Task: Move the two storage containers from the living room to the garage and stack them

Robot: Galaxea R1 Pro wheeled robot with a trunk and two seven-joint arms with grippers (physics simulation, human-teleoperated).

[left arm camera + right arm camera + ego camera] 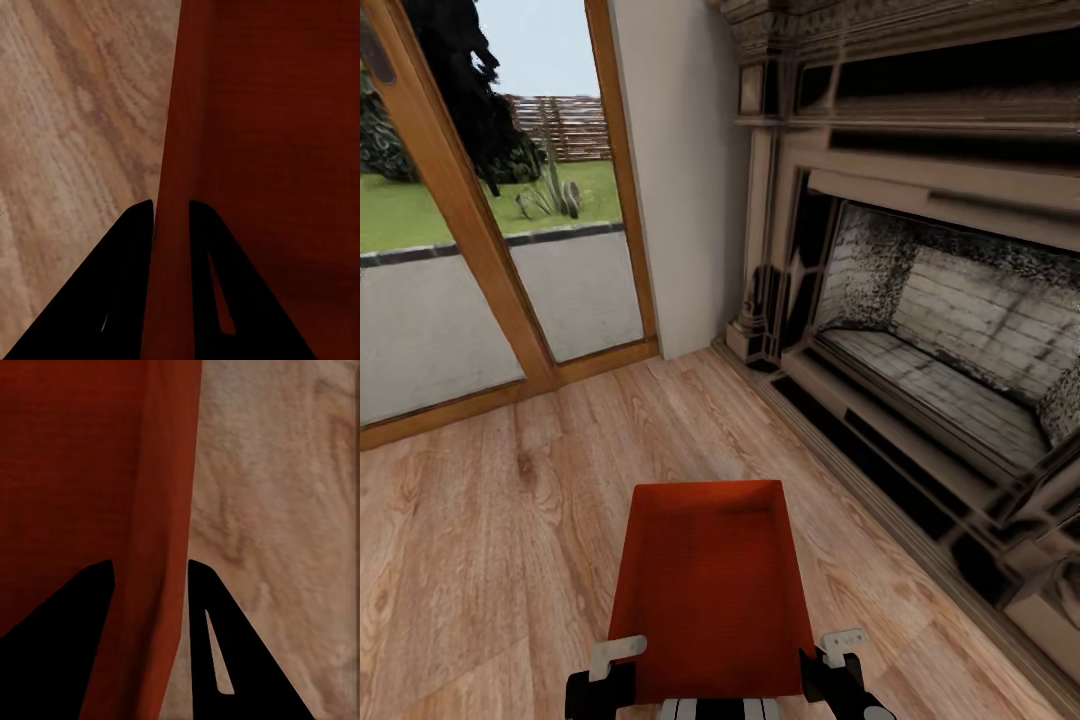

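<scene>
While both arms reach forward low in the head view, the left pincer (171, 214) pinches the left wall of the orange-red storage container (710, 590); the right pincer (150, 570) straddles the right wall, gripping it; the container hangs over the wood-plank floor (480, 560), near the fireplace (940, 330) and glass doors (480, 250).

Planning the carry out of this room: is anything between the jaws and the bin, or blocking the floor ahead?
Nothing separates them: each gripper, left and right, straddles a side wall of the storage container. Ahead, bare wood floor ends at glass doors, fireplace rightward.
</scene>
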